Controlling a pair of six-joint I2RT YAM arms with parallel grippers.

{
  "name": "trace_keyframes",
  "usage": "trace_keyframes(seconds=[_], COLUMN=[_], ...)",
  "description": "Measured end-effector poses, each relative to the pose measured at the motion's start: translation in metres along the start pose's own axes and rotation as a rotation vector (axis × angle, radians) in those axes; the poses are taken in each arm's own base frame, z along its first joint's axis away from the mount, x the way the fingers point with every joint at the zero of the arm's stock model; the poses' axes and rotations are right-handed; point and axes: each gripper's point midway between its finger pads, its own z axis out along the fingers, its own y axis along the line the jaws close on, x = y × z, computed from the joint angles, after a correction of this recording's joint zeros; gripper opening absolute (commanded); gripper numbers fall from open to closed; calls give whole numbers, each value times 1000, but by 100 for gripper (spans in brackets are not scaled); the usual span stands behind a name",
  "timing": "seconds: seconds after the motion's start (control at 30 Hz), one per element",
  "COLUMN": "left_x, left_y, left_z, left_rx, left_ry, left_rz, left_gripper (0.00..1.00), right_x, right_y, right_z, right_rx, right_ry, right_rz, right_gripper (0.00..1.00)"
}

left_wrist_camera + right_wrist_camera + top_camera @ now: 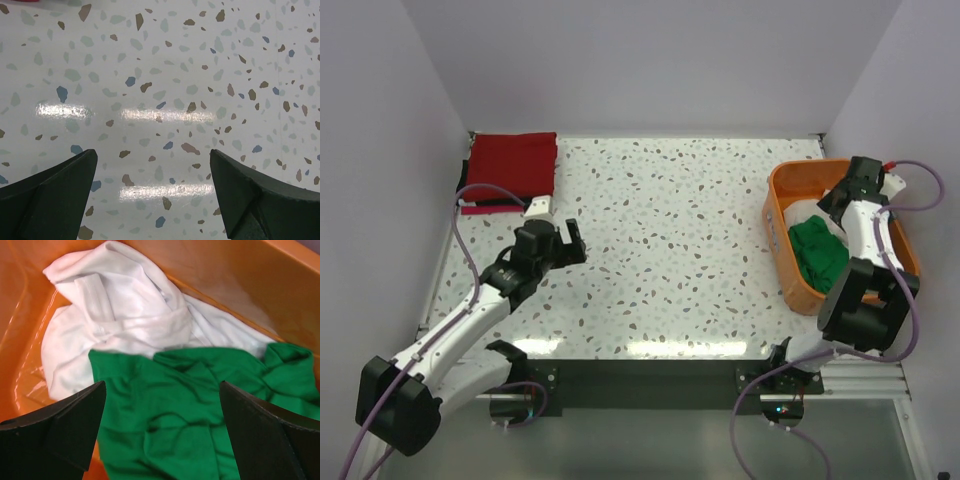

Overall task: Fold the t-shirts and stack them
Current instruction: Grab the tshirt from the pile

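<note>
Near edge first: left gripper (570, 243) spread wide, holding nothing, hanging over bare speckled table (670, 230) on the near-left side. Over to the right edge now: right gripper (162, 410) released as well, jaws parted, nosing down into the orange tub (775, 225) above a crumpled heap. On top and nearer, the green t-shirt (200, 405); under and behind it, the white t-shirt (125, 315), bunched toward the tub's far wall. Light, limp cloth by the look of it, bound to sag and trail, likely to drag its neighbour along on the way out. Best to pinch a raised fold of the green, well clear of the white, then lift high over the tub rim. Tight quarters in there, orange walls close on both sides. Plenty of open room across the middle of the table for spreading and folding. Far-left corner: red t-shirt (512, 160) folded flat, a thin dark one (464, 176) peeking out from beneath at its left side. Looks like the natural spot for the stack.
</note>
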Motion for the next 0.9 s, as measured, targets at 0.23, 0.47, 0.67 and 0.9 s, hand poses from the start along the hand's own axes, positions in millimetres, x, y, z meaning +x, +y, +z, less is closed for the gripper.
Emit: trace_keyframes(seconds=[0.23, 0.47, 0.67, 0.9], left_x=[-2, -6, -5, -6], left_y=[1, 3, 6, 8], left_z=[1, 4, 5, 5], left_rx=[-17, -43, -58, -70], left_ry=[-1, 0, 2, -2], left_rz=[2, 6, 9, 9], left_gripper=[100, 100, 100, 100], right_x=[-1, 0, 15, 16], right_y=[12, 24, 32, 40], right_z=[45, 74, 92, 102], right_rx=[6, -28, -74, -115], right_ry=[-53, -96, -95, -113], right_rz=[-25, -31, -54, -69], right_gripper=[99, 99, 96, 51])
